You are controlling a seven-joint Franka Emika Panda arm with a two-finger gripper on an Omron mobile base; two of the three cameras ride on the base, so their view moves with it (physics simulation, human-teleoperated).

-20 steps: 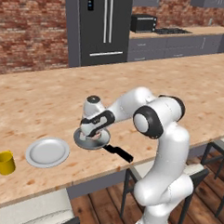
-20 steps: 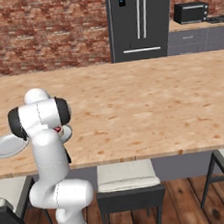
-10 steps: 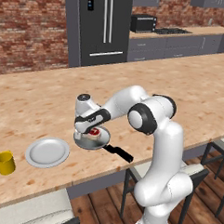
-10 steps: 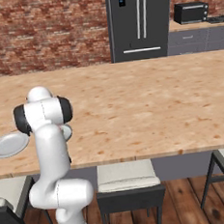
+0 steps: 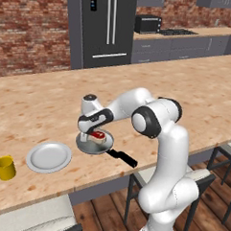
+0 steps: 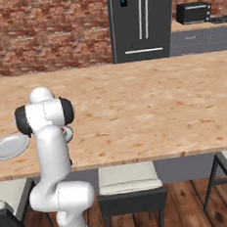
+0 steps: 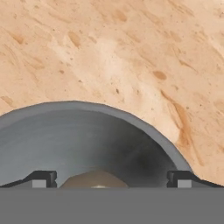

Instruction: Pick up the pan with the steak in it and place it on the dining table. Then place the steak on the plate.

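A: Start big. Where do things sit?

B: The tabletop (image 5: 195, 88) runs wide across the room, tan wood grain. The arm reaches out over its near edge toward the left. Under the hand is the pan (image 5: 87, 144), already resting on the tabletop, so I judge the first half of the task done. The plate (image 5: 49, 157) lies just beside the pan, to its left, bare. A yellow cup (image 5: 5, 168) stands further left, near the edge.

A: And the steak?

B: In the pan, the steak (image 5: 99, 135) shows red beside the hand. From the hand view its pale edge (image 7: 93, 179) peeks up at the bottom, nearer the left tip than the right, with the pan's grey rim (image 7: 131, 120) curving beyond.

A: The tool?

B: The tool (image 5: 93, 135) hangs beside the steak, jaws spread as wide as they go, holding nothing. In the hand view the fingertips (image 7: 41, 178) stand well apart.

A: So what does the next move turn on?

B: The steak lies off to the side, not centred between the jaws; the hand must shift over it first. Its long axis I cannot tell from here. The pan's handle (image 5: 122, 158) points toward the robot and right, away from the plate, so the carry to the left looks unobstructed.
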